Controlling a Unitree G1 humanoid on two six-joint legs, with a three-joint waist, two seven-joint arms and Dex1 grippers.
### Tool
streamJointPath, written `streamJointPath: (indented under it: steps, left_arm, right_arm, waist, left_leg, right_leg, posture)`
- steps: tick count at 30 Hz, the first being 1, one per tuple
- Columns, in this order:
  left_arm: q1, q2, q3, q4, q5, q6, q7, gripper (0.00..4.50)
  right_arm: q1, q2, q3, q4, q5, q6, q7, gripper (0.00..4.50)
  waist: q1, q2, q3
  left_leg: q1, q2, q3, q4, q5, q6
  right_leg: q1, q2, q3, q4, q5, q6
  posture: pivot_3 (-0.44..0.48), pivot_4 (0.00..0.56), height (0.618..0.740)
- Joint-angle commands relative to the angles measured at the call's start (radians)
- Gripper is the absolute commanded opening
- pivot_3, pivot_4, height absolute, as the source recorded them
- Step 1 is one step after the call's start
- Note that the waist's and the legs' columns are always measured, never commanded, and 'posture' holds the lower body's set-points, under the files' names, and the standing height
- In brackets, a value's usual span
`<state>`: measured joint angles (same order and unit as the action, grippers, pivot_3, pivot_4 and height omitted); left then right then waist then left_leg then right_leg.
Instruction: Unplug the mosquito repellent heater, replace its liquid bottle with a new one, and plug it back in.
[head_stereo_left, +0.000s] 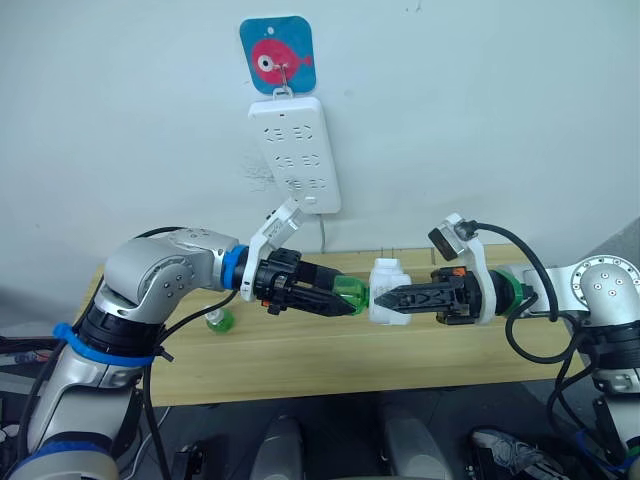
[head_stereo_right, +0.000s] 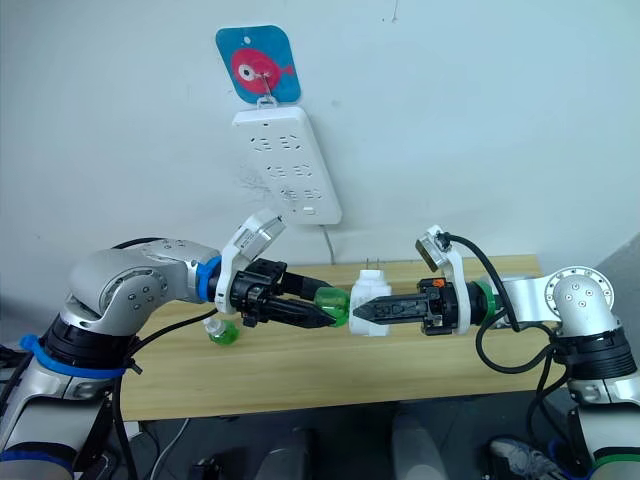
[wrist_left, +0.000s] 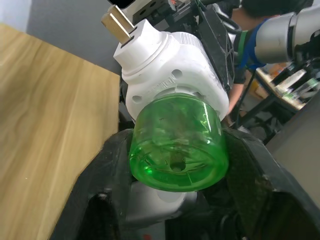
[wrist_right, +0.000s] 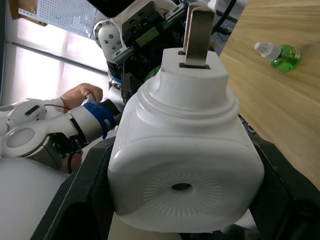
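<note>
Heater: the mosquito repellent heater (head_stereo_left: 388, 291) is off the wall and up in the air over the table (head_stereo_left: 300, 350), caught between the two grippers, prongs pointing up.
Right gripper: the right gripper (head_stereo_left: 385, 298) has its jaws clamped on the white body from the right; the right wrist view looks straight onto the round vent hole (wrist_right: 181, 187) between the black fingers (wrist_right: 85, 195).
Green bottle: a green bottle (head_stereo_left: 351, 296) sits at the heater's left end, its neck in the white housing, base facing the left jaws.
Left gripper: the left gripper (head_stereo_left: 345, 300) comes in from the left, jaws closed on that green bottle; the left wrist view shows the bottle base (wrist_left: 176, 162) wedged between the black fingers (wrist_left: 112, 165).
Second bottle: another green bottle (head_stereo_left: 220, 320) stands upright on the table, below and behind the left jaws, well apart from them.
Power strip: the white power strip (head_stereo_left: 294, 152) hangs on the wall above both jaws, under a blue fish hook plate (head_stereo_left: 277, 55), cord (head_stereo_left: 321, 232) dropping behind the table.
Background: a person's hand (wrist_right: 80, 95) shows in the right wrist view, beyond the left arm.
</note>
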<state>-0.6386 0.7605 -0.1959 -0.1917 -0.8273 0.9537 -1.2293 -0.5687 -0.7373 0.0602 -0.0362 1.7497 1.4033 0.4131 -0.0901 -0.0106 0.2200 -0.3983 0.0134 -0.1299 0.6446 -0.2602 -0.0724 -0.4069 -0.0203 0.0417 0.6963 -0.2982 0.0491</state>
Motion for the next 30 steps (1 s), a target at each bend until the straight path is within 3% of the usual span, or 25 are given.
streamJointPath:
  steps: [1,2,4,6,10,15,24,27,30]
  left_arm:
    - [0.046,0.031,0.016,-0.041,0.075,-0.123,-0.046,3.92]
    - [0.069,0.038,0.008,-0.051,0.115,-0.184,-0.057,4.25]
    - [0.120,0.043,0.010,-0.061,0.173,-0.290,-0.080,4.50]
    - [0.169,0.021,0.022,-0.054,0.239,-0.426,-0.078,4.50]
    - [0.248,-0.120,0.068,-0.016,0.385,-0.822,0.004,4.50]
    - [0.310,-0.205,0.080,0.021,0.452,-1.091,0.007,4.50]
    - [0.288,-0.226,0.068,0.062,0.444,-1.257,-0.043,4.50]
    - [0.285,-0.234,0.055,0.074,0.447,-1.286,-0.053,3.91]
    - [0.276,-0.247,0.044,0.094,0.461,-1.310,-0.051,2.97]
  right_arm:
    - [-0.007,-0.011,-0.030,-0.002,0.026,-0.002,0.016,3.06]
    - [-0.007,-0.012,-0.031,0.000,0.026,-0.003,0.016,3.06]
    - [-0.008,-0.011,-0.031,0.003,0.023,-0.004,0.016,3.06]
    - [-0.009,-0.011,-0.032,0.005,0.020,-0.004,0.016,3.06]
    - [-0.009,-0.008,-0.032,0.008,0.013,-0.005,0.018,3.06]
    - [-0.012,-0.005,-0.033,0.012,0.005,-0.004,0.023,3.06]
    - [-0.010,-0.005,-0.035,0.011,0.000,-0.002,0.025,3.06]
    - [-0.009,-0.004,-0.035,0.010,0.002,-0.004,0.022,3.06]
    - [-0.009,-0.003,-0.034,0.009,0.003,-0.005,0.020,3.06]
  waist:
    - [0.001,0.000,0.000]
    - [0.002,0.000,0.000]
    - [0.004,0.000,0.000]
    - [0.004,0.000,0.001]
    - [0.009,0.000,0.001]
    - [0.011,0.000,0.001]
    - [0.008,0.000,0.001]
    - [0.008,0.000,0.001]
    - [0.007,0.000,0.001]
  left_leg:
    - [0.000,0.000,0.000,0.000,0.000,0.000]
    - [0.000,0.000,0.000,0.000,0.000,0.000]
    - [0.000,0.000,0.000,0.000,0.000,0.000]
    - [0.000,0.000,0.001,0.000,0.000,0.000]
    - [-0.001,0.000,0.001,0.000,0.000,0.000]
    - [-0.001,-0.001,0.002,0.000,0.000,0.000]
    - [-0.001,-0.001,0.002,0.001,0.000,0.000]
    - [-0.001,-0.001,0.002,0.001,0.000,0.000]
    - [-0.001,-0.001,0.002,0.001,0.000,0.000]
  right_leg:
    - [0.000,0.000,0.000,0.000,0.000,0.000]
    - [0.000,0.000,0.000,0.000,0.000,0.000]
    - [0.000,0.000,0.000,0.000,0.000,0.000]
    - [0.000,0.000,0.001,0.000,0.000,0.000]
    - [0.000,-0.001,0.001,-0.001,0.000,0.000]
    - [0.000,-0.002,0.001,-0.001,0.000,0.000]
    - [0.000,-0.001,0.001,0.000,0.000,0.000]
    - [0.000,-0.001,0.001,0.000,0.000,0.000]
    - [0.000,-0.001,0.001,-0.001,0.000,0.000]
  posture:
    - [-0.098,0.202,0.725]
    - [-0.096,0.201,0.725]
    - [-0.096,0.202,0.725]
    - [-0.095,0.202,0.725]
    - [-0.094,0.202,0.725]
    - [-0.094,0.202,0.725]
    - [-0.099,0.202,0.725]
    - [-0.099,0.202,0.725]
    - [-0.101,0.202,0.725]
